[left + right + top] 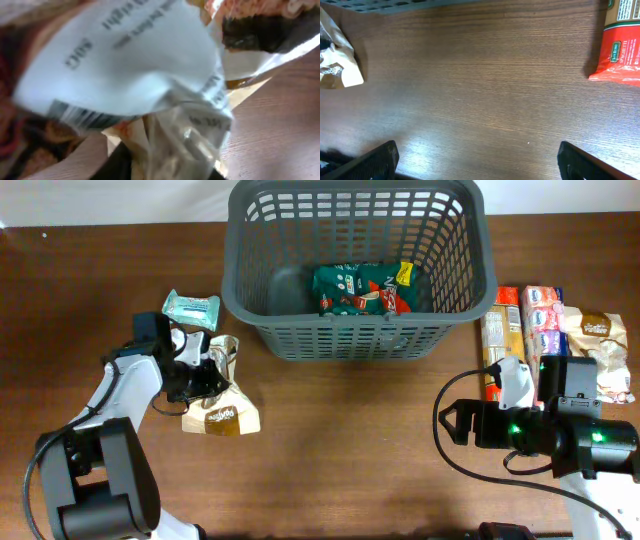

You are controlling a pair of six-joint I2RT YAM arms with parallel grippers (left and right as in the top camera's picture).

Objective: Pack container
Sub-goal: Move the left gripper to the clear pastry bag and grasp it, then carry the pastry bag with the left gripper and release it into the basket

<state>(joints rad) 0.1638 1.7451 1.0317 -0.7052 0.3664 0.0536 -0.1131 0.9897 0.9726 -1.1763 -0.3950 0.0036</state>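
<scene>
The dark grey slotted basket stands at the back middle of the table, with a green snack pack lying inside it. My left gripper is shut on the crinkled middle of a brown and white snack pack lying left of the basket. That pack fills the left wrist view, with its seam between the fingers. My right gripper is open and empty over bare wood at the right front; its fingers are spread wide.
A mint-coloured pack lies left of the basket. Several packs lie at the right edge: an orange-red one, a pink and blue one and a brown one. The right wrist view shows the red pack and the basket's base.
</scene>
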